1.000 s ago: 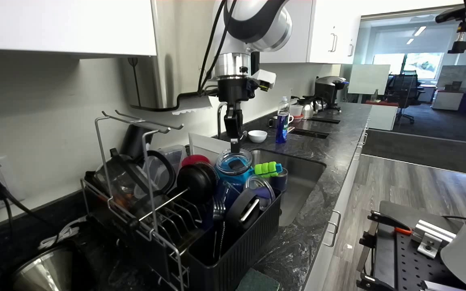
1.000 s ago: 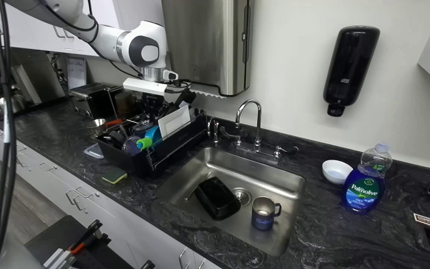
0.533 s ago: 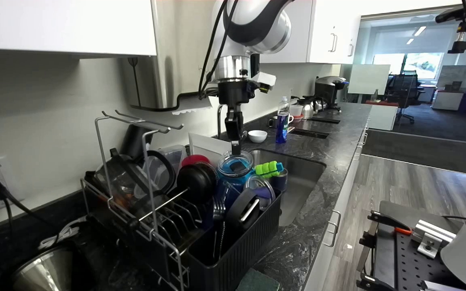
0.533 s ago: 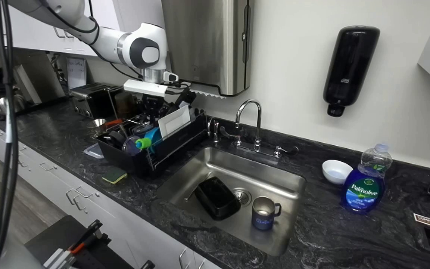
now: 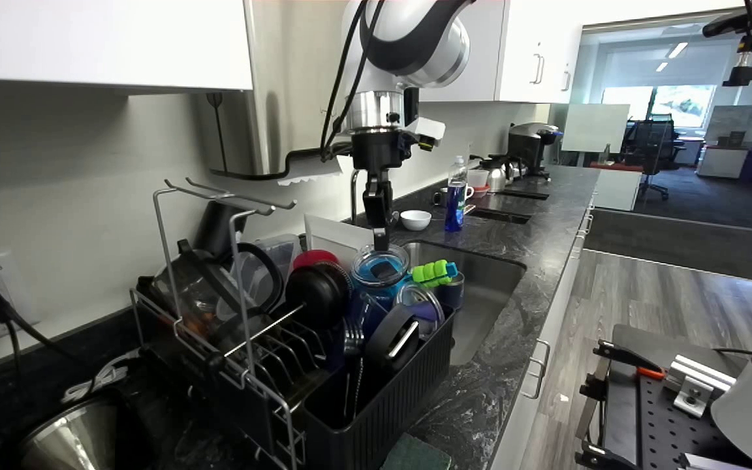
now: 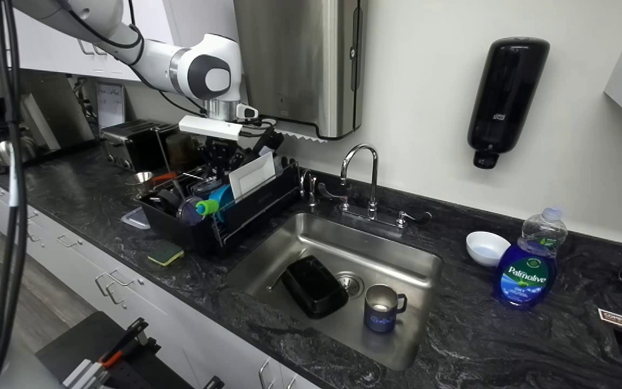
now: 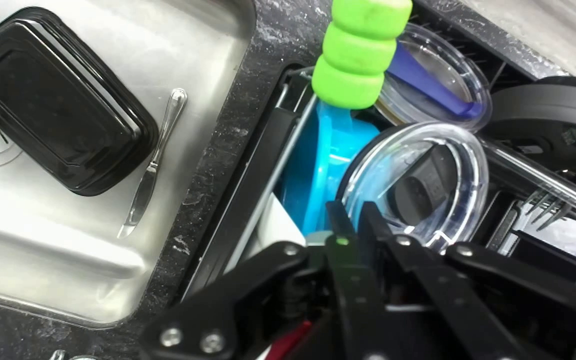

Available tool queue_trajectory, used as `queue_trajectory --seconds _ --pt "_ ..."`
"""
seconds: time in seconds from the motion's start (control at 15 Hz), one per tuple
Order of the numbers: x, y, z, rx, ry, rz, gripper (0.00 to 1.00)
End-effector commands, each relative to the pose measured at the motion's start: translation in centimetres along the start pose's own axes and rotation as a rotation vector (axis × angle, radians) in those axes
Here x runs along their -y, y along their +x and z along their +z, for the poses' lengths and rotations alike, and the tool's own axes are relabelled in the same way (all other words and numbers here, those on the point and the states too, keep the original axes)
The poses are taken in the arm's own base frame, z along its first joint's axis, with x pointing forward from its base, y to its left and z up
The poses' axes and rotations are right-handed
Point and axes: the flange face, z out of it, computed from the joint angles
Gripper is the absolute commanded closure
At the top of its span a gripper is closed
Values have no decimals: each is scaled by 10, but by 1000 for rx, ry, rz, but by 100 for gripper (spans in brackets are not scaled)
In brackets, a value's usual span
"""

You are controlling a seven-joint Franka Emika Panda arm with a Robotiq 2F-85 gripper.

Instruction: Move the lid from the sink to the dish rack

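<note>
Lid [image 7: 405,172] is over the dish rack [image 6: 268,195], round, top facing up; in the wrist view its dark slider's [image 7: 420,189] long axis runs lower left to upper right. Your gripper [image 7: 354,212] is pinched on its edge.

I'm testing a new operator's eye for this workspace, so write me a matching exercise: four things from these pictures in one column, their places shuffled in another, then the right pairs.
Things:
1. round clear lid
2. blue mug
3. white bowl
4. scrub sponge

Places:
A. on the counter, near the dish rack
B. at the tips of the gripper
C. on the counter, beside the Palmolive bottle
D. upright in the sink

Right pairs: 1-B, 2-D, 3-C, 4-A
</note>
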Motion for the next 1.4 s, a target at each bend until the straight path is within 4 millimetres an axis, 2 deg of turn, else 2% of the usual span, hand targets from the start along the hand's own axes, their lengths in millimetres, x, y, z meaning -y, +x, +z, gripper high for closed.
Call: queue_trajectory --seconds 0.0,0.07,0.13,0.27,0.73,1.0,1.33 --pt "0 0 0 9 -13 -1 98" --pt "0 0 0 9 -13 -1 65" --pt "0 0 0 9 -12 0 64" --pt "0 0 0 10 -12 -1 52" --pt "7 1 -2 8 -8 -11 3" --pt "10 -4 -14 -1 -4 -7 0" --pt "12 -22 -54 -40 -17 11 0"
